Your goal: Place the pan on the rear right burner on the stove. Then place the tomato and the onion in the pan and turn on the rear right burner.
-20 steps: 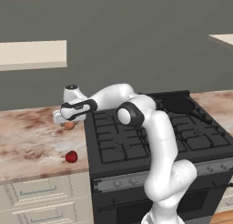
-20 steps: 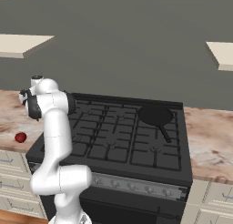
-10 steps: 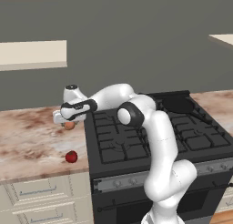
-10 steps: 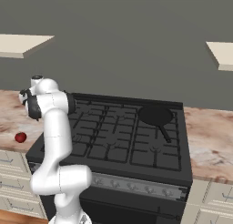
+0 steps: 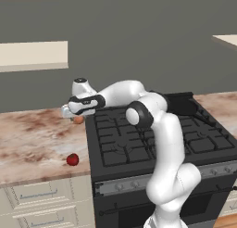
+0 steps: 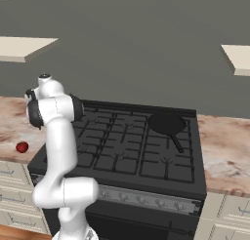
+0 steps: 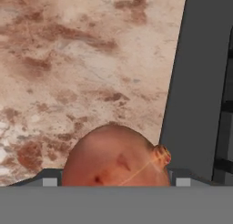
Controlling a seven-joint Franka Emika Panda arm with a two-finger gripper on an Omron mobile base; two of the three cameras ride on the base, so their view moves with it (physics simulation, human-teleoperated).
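Note:
The onion (image 5: 78,120), a pale orange-tan ball, is held above the marble counter just left of the stove (image 5: 139,150). My gripper (image 5: 76,116) reaches down over it. In the hand view the onion (image 7: 113,157) fills the gap between the two finger tips, and the gripper (image 7: 116,182) is shut on it. The tomato (image 5: 72,159), a small red ball, lies nearer the counter's front edge, also seen as the tomato (image 6: 21,147). The black pan (image 6: 167,123) sits on the rear right burner (image 6: 188,136), its handle pointing toward the front. In the left base view my arm hides part of the pan (image 5: 185,104).
The marble counter (image 5: 32,139) runs left of the stove, and another stretch (image 6: 224,151) lies to its right. The knob strip (image 6: 146,201) runs along the stove's front. Pale shelves hang on the wall at both sides.
The jaws have drawn in against the onion over the last second. The arm and the onion have moved slightly up and to the right; the tomato and the pan stay where they were.

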